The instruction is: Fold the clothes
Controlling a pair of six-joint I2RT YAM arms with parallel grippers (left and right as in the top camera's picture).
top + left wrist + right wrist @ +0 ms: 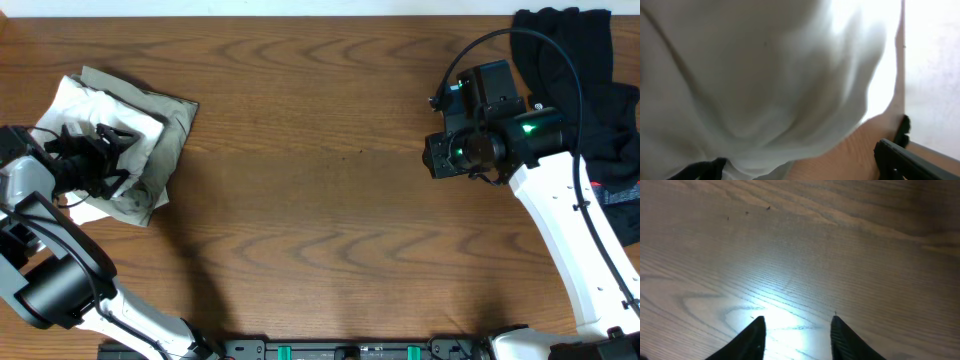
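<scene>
A white garment [82, 100] lies bunched on top of a folded olive-grey garment [176, 124] at the table's far left. My left gripper [98, 150] sits on this pile. In the left wrist view its fingers [795, 167] stand wide apart, with white cloth [765, 75] filling the space in front of them and not pinched. No green print or lettering shows. My right gripper [436, 156] is open and empty well above bare wood at the right; its two finger tips [797, 325] are apart with only table between them.
A heap of black clothes [580, 70] lies at the back right corner, behind my right arm, with some white cloth [626, 100] at the edge. The brown wooden table [320, 200] lies between the two arms.
</scene>
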